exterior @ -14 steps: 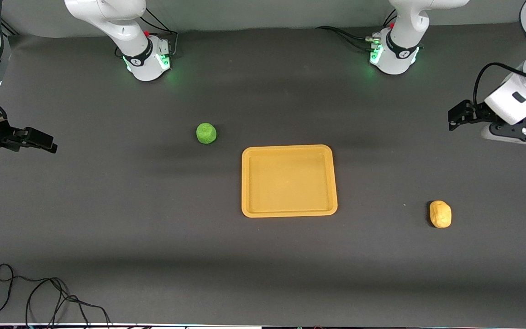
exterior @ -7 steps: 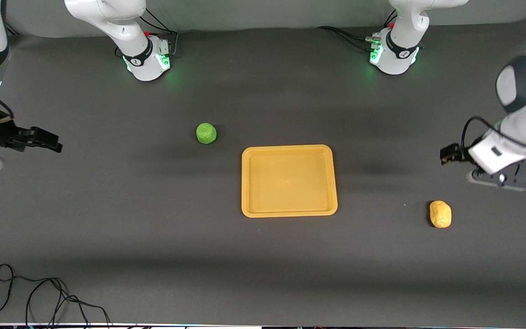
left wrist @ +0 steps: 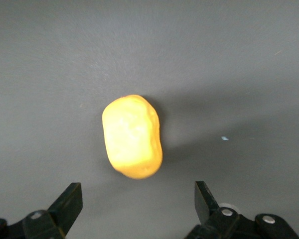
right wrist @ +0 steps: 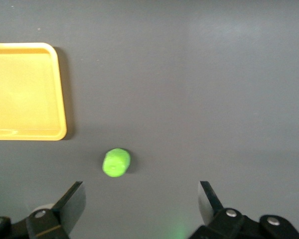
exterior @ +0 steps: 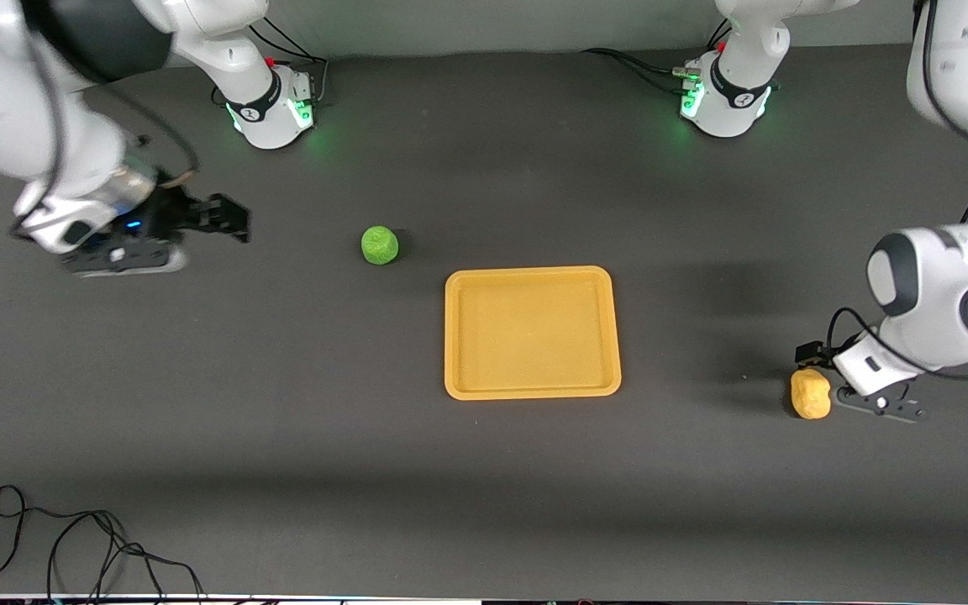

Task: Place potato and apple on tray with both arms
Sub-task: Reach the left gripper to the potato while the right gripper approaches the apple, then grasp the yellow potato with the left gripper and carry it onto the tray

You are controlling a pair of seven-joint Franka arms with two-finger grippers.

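Tray: the orange-yellow tray (exterior: 532,333) lies flat near the middle of the dark table (exterior: 282,403), with nothing in it; two rounded corners of it also show in the right wrist view (right wrist: 25,92).
Apple: the green apple (exterior: 380,244) sits on the table close to the tray, toward the right arm's end and a little farther from the front camera than the tray (it rests on bare mat, clear of the rim) (right wrist: 116,162).
Potato: the yellow-tan potato (exterior: 811,393) lies on the table toward the left arm's end, well apart from the tray and slightly nearer the front camera than the tray's middle (left wrist: 132,136).
Left gripper: the left gripper (exterior: 812,354) hangs just above the potato, fingers spread wide and clear of it (left wrist: 137,201).
Right gripper: the right gripper (exterior: 228,217) is over bare table toward the right arm's end, well apart from the apple, its fingers spread wide and holding nothing (right wrist: 142,201).
Cable: a loose black cable (exterior: 72,546) lies at the table's edge nearest the front camera.
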